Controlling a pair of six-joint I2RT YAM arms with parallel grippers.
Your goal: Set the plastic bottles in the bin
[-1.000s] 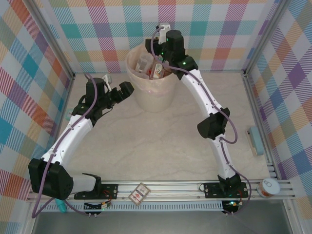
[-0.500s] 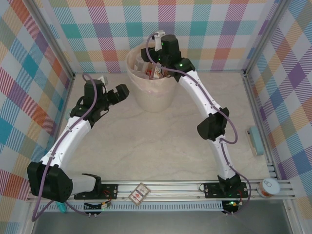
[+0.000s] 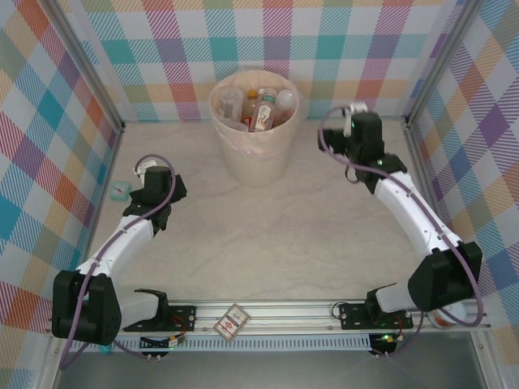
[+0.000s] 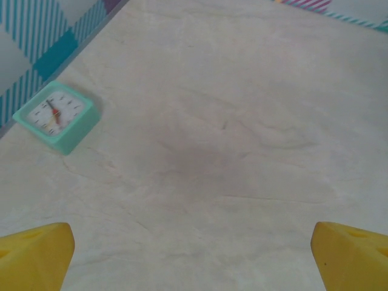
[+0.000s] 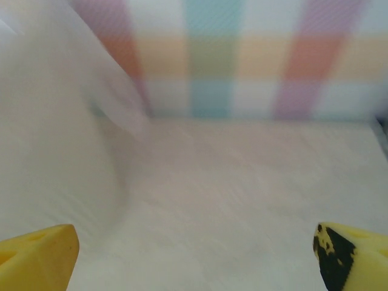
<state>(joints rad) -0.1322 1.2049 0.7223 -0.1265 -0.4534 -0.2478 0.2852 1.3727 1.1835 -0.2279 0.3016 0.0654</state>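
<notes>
Hovering wide, empty: right hand (image 5: 194, 260); tall round beige lined bin (image 3: 254, 154) near on its left, somewhat farther from left hand (image 4: 194, 260), likewise wide, empty. Inside bin sit small clear red-labelled plastic bottles (image 3: 261, 112), caps upward.

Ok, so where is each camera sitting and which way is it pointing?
Top external: fixed above and behind the arm bases, looking down on the table; left arm, right arm and the bin holding plastic bottles show.
Left wrist: on the left arm, facing the table and a teal clock; left jaws open at the bottom corners.
Right wrist: on the right arm, blurred, facing the checkered back wall, likely the bin's side at left; right jaws open.
Shared: top external and left wrist both show the clock.
</notes>
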